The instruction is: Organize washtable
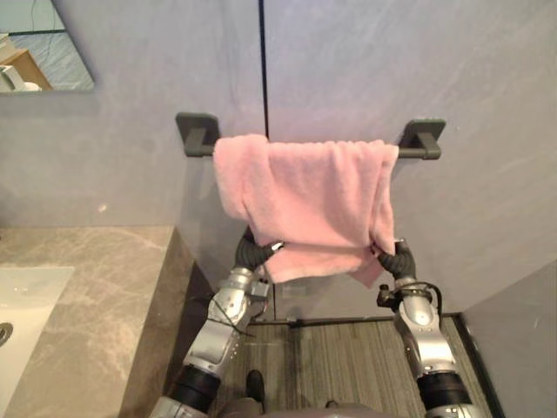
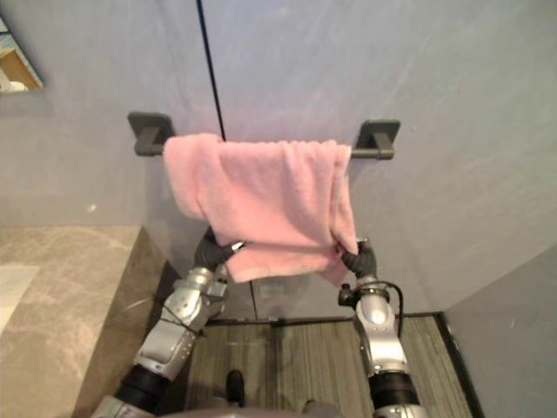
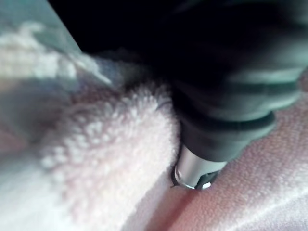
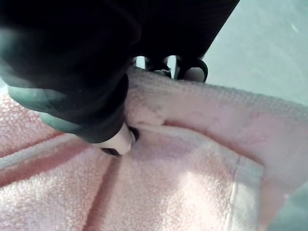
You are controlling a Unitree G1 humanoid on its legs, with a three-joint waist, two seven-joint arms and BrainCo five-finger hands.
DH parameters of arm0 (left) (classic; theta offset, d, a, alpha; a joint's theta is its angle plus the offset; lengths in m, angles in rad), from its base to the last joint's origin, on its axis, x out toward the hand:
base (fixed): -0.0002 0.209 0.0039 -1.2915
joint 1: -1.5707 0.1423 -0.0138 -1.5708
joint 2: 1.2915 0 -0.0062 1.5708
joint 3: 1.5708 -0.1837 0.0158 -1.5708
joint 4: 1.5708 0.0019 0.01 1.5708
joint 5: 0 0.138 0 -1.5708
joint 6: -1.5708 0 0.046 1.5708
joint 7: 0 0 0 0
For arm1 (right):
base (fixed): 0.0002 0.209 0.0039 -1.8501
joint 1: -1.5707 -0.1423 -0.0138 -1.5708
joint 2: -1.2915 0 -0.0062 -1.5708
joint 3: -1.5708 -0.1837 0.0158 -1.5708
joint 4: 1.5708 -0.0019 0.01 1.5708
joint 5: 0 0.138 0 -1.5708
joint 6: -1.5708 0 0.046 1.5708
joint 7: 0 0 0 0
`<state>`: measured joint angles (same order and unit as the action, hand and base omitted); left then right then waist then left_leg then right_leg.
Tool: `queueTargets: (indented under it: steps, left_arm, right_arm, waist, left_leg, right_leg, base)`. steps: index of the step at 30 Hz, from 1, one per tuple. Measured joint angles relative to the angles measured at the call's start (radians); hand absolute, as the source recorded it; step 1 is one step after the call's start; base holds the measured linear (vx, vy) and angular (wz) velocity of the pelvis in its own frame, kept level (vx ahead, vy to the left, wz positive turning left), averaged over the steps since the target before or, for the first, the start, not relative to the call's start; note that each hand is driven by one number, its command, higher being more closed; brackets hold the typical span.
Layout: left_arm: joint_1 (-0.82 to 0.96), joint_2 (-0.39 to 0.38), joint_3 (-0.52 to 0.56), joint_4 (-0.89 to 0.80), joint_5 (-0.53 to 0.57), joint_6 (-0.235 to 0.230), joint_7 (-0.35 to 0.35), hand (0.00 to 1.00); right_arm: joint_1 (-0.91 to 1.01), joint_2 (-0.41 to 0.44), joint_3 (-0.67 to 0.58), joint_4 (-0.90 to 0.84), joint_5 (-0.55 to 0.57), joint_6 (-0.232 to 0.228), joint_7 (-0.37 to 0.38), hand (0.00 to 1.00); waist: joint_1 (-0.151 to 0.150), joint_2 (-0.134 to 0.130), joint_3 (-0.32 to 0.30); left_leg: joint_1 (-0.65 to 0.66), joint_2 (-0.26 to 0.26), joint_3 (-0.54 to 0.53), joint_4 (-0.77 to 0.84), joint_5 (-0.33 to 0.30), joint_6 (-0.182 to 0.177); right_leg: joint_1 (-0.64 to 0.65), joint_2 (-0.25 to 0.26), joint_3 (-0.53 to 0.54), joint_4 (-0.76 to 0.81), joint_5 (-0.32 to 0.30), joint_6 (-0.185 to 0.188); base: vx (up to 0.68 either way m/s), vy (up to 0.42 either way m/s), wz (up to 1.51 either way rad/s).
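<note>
The pale grey panelled wall takes most of the scene, and the beige marbled stone counter with its white basin stands off to the left, well apart from the work. The task's thing, a fluffy pink terry towel, hangs folded over the dark grey metal towel rail. It covers the rail from just beside the left bracket to just short of the right bracket, and it is bunched and rounded at the left end. The right hand is at the towel's lower right corner, grasping the hem between thumb and fingertips. The left hand is pressed into the cloth at the lower left corner, and it grasps the towel there. The main risk, as I judge it, is a downward pull on the front layer. The towel is only draped, so it could slide over the rail and drop to the floor. A pull stronger on one side would skew it further or worsen the bunching at the left end. The right hand's hold sits close to the hem and may slip. No brand, label or legible writing shows on anything.
</note>
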<state>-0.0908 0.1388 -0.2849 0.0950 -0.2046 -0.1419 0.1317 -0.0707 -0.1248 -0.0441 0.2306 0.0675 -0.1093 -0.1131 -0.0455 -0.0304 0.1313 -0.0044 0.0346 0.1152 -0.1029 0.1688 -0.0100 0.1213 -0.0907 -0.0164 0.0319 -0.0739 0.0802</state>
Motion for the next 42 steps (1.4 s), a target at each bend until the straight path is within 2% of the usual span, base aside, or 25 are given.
queueTargets:
  steps: [10, 19, 28, 29, 35, 42]
  left_arm:
    - [0.001, -0.029, -0.026, 0.052, -0.021, 0.003, -0.004, 1.00]
    - [0.003, -0.050, -0.031, 0.074, -0.041, 0.008, -0.021, 1.00]
    - [0.005, -0.059, -0.036, 0.109, -0.043, 0.009, -0.021, 1.00]
    - [0.008, -0.059, -0.035, 0.109, -0.043, 0.009, -0.021, 0.00]
    - [0.054, -0.057, 0.016, 0.109, -0.070, 0.009, -0.017, 0.00]
    - [0.057, -0.055, 0.042, 0.109, -0.100, 0.009, -0.016, 0.00]
  right_arm:
    - [-0.001, 0.002, -0.040, 0.044, 0.001, 0.000, -0.017, 1.00]
    - [-0.002, 0.041, -0.086, 0.073, 0.004, 0.001, -0.020, 1.00]
    - [-0.006, 0.061, -0.105, 0.107, 0.003, 0.001, -0.023, 1.00]
    - [-0.007, 0.064, -0.105, 0.110, 0.002, 0.001, -0.023, 0.00]
    - [-0.012, 0.069, -0.147, 0.147, 0.002, 0.003, -0.060, 0.00]
    - [-0.009, 0.079, -0.133, 0.150, 0.001, 0.015, -0.057, 0.00]
  waist:
    - [-0.003, -0.002, -0.015]
    - [-0.006, -0.003, -0.017]
    - [-0.005, -0.015, -0.025]
    - [-0.006, -0.015, -0.025]
    - [-0.003, -0.013, -0.024]
    - [-0.004, -0.012, -0.023]
  left_leg:
    - [0.000, -0.001, -0.003, 0.000, 0.000, 0.000]
    - [0.000, -0.001, -0.003, 0.000, 0.000, 0.000]
    - [0.000, -0.003, -0.001, 0.000, 0.000, 0.000]
    - [0.001, -0.003, -0.001, 0.000, -0.001, 0.001]
    - [0.012, -0.009, -0.006, 0.000, -0.006, 0.002]
    - [0.013, -0.023, -0.010, 0.000, -0.013, 0.008]
  right_leg:
    - [0.001, -0.001, -0.003, 0.002, -0.002, 0.005]
    - [0.001, -0.001, -0.004, 0.003, -0.003, 0.006]
    - [0.002, -0.002, -0.004, 0.003, -0.011, 0.005]
    - [0.003, -0.003, -0.004, 0.002, -0.012, 0.006]
    - [0.020, -0.008, -0.014, -0.001, -0.023, 0.011]
    - [0.024, -0.021, -0.019, -0.002, -0.029, 0.010]
  base:
    - [0.00, 0.000, 0.00]
    - [0.00, 0.000, 0.00]
    - [0.00, 0.000, 0.00]
    - [0.00, 0.000, 0.00]
    - [0.00, -0.002, 0.04]
    - [0.02, -0.003, 0.02]
